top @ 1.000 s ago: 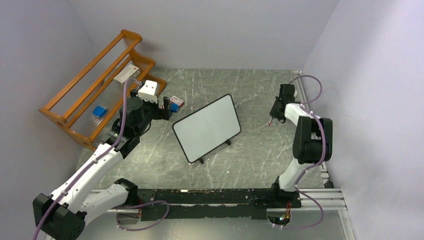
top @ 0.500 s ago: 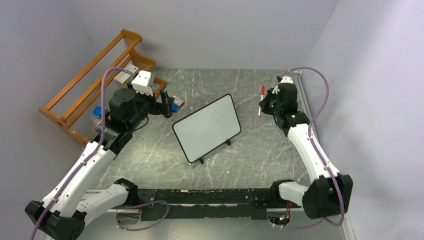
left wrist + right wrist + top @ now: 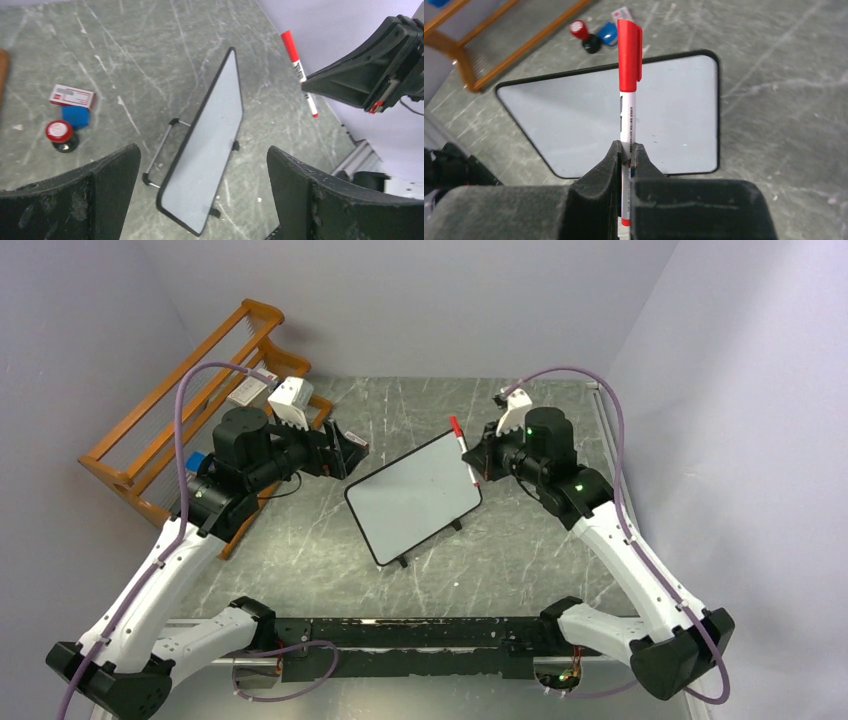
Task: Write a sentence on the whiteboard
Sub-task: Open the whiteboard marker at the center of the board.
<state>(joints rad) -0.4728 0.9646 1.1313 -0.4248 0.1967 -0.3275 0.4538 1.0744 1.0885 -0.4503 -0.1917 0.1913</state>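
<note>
Standing near the middle of the table (image 3: 520, 550), tilted back on two small black feet and a wire prop: one whiteboard (image 3: 413, 495) with a white face, thin black frame and rounded corners. The face is blank, with no sentence on it yet.

Handling, as judged: light and stiff, with a smooth face. It is likely to slide or tip backward under pen pressure on this slick stone-patterned top. The best hold is the frame edge at the corner nearest the left arm, clear of the writing area. The face itself should stay untouched.

Marker (image 3: 627, 117): white barrel, red cap in place, held upright. It is light, rigid and round, so apt to twist in a pinch. The cap must come off before any stroke.

Right gripper (image 3: 626, 152): fingers closed tight on the marker's barrel below its middle, hovering above the board's far right corner.

Left gripper (image 3: 342, 447): fingers spread fully wide with nothing between them, hanging above the table just left of the board and aimed toward it.

Also present:
- Orange wooden rack (image 3: 160, 430), against the left wall.
- Red-topped stamp (image 3: 59, 132), blue block (image 3: 76, 116) and small red-and-white box (image 3: 73, 96), grouped near the rack and well apart from the board.
</note>
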